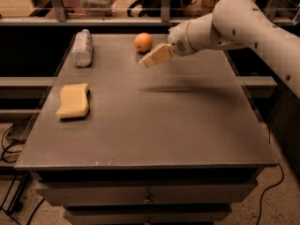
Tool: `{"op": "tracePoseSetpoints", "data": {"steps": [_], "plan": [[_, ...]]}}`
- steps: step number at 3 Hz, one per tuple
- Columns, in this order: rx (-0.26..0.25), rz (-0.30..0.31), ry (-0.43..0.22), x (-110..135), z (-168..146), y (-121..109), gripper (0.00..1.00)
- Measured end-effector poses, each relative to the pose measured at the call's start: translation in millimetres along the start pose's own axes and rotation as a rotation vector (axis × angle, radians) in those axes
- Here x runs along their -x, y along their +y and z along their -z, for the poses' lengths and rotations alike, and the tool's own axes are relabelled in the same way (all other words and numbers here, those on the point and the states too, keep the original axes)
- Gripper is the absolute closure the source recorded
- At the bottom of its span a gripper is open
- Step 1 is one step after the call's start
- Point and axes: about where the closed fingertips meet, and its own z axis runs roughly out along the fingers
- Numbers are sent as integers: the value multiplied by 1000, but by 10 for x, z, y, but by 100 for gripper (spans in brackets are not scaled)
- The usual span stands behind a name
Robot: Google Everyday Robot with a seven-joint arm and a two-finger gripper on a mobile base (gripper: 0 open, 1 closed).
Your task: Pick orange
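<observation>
The orange [143, 42] is a small round fruit resting on the grey table [187, 125] near its far edge, at the centre. My gripper [149, 60] hangs above the table just right of and in front of the orange, a short gap away, tilted down to the left. The white arm [234, 25] reaches in from the upper right. Nothing shows in the gripper.
A clear plastic bottle [82, 47] lies on its side at the far left of the table. A pale yellow sponge [73, 100] lies at the left, nearer the front. A rail and shelf run behind the table's far edge.
</observation>
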Motion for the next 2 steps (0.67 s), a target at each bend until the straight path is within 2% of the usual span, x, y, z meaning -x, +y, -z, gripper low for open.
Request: {"op": "tracePoseSetpoints", "data": {"steps": [1, 2], "plan": [[-15, -5, -42, 50, -201, 21, 0], [-48, -14, -99, 118, -422, -52, 0]]}}
